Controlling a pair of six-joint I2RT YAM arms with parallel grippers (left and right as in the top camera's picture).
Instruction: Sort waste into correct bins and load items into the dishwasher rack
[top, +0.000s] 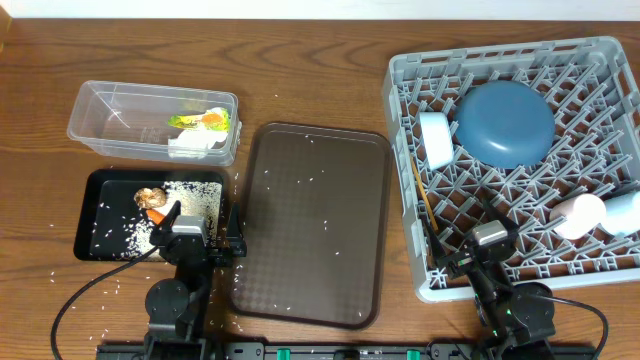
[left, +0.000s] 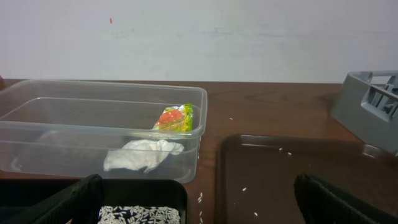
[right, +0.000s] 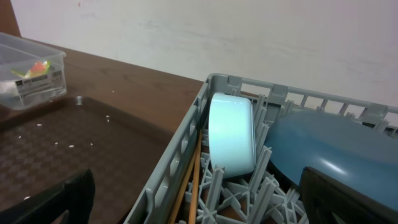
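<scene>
Wooden table (top: 320, 70) with waste (top: 205, 120) already in clear tub (top: 150, 88) and black tray (top: 120, 173), dishes (top: 505, 122) in grey rack (top: 398, 130); left fingers (left: 62, 202) and right fingers (right: 354, 199) spread, holding nothing; seemingly finished, only stray rice (left: 244, 188) left to gather.

No legible text or numbers, green-yellow print on the silvery wrapper (left: 175, 117) too blurred to read

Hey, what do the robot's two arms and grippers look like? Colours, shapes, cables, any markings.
The left arm and right arm are black with rounded joints, each with a pale grey boxy module at the wrist. The left gripper and right gripper have blunt matte black fingers. A thin black cable loops from each base. No markings are legible.
</scene>
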